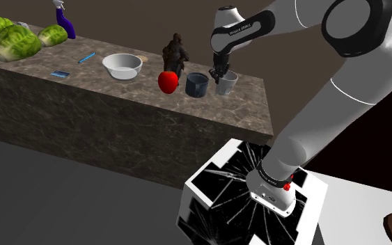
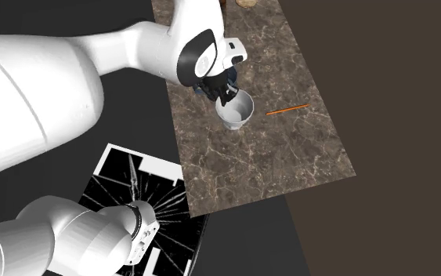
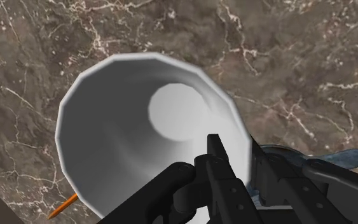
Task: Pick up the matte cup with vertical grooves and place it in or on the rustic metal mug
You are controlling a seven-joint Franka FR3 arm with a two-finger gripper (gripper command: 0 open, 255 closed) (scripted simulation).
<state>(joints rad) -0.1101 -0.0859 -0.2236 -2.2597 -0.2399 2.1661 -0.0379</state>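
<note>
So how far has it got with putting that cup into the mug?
Nothing is finished yet: the pale cup looks to be standing on the counter, beside the dark mug, not in it. In hand: the end effector is down at the cup's rim, placed for a grab. Left: lifting the cup, carrying it across to the mug and setting it in or on it.

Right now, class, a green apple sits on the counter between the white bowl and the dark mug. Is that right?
No: the shoulder view shows the apple is red, not green. It does sit on the counter between the white bowl and the dark mug.
</note>
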